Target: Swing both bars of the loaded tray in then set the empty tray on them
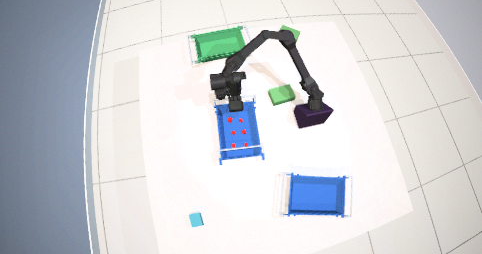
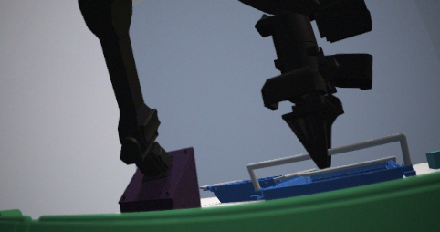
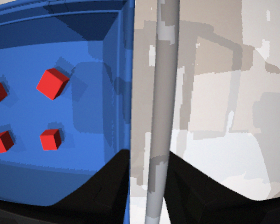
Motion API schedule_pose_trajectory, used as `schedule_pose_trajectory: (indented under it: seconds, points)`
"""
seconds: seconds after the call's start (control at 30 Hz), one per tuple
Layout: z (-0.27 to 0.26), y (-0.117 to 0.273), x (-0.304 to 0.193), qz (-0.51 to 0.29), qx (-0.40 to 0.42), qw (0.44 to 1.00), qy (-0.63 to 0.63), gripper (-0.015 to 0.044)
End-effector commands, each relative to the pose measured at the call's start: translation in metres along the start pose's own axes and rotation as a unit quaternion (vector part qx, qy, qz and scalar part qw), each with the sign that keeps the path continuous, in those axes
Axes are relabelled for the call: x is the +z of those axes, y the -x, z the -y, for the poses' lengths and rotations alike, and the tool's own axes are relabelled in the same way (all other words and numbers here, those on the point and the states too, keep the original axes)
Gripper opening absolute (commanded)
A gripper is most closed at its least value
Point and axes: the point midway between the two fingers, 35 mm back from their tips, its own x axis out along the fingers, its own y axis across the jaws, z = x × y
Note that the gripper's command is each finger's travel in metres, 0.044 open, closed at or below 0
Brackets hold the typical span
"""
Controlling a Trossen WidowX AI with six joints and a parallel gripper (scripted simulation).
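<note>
The loaded blue tray (image 1: 254, 132) (image 2: 338, 183) holds several small red blocks (image 1: 233, 132) (image 3: 52, 84). Its front bar (image 1: 241, 148) lies in across the top in the top view. Its back bar (image 2: 374, 141) (image 3: 166, 100) stands raised at the end under my gripper (image 1: 236, 109) (image 2: 324, 165) (image 3: 144, 157). The fingers are slightly open, one on each side of this bar in the wrist view, without clamping it. The empty blue tray (image 1: 317, 194) lies at the front right, with its bars (image 1: 283, 194) (image 1: 349, 197) swung out. The arm partly hides the back bar in the top view.
A green tray (image 1: 220, 43) stands at the back, and its rim fills the front of the exterior view. A green block (image 1: 281, 94) lies near the purple arm base (image 1: 312, 118) (image 2: 157, 189). Another green piece (image 1: 290, 32) lies behind the arm. A teal block (image 1: 196, 219) (image 2: 434, 159) lies front left.
</note>
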Motion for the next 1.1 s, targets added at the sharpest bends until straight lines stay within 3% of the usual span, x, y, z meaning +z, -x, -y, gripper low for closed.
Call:
schedule_pose_trajectory:
  seconds: [0.0, 0.33, 0.67, 1.07]
  points:
    - [-0.019, -0.003, -0.001, -0.005, 0.005, 1.000, 0.005, 0.0081]
    - [-0.046, -0.022, -0.002, -0.005, 0.005, 1.000, 0.005, 0.0081]
    - [-0.041, 0.022, 0.000, -0.005, 0.006, 1.000, 0.005, 0.0081]
    - [-0.044, 0.016, 0.000, -0.005, 0.007, 1.000, 0.010, 0.0081]
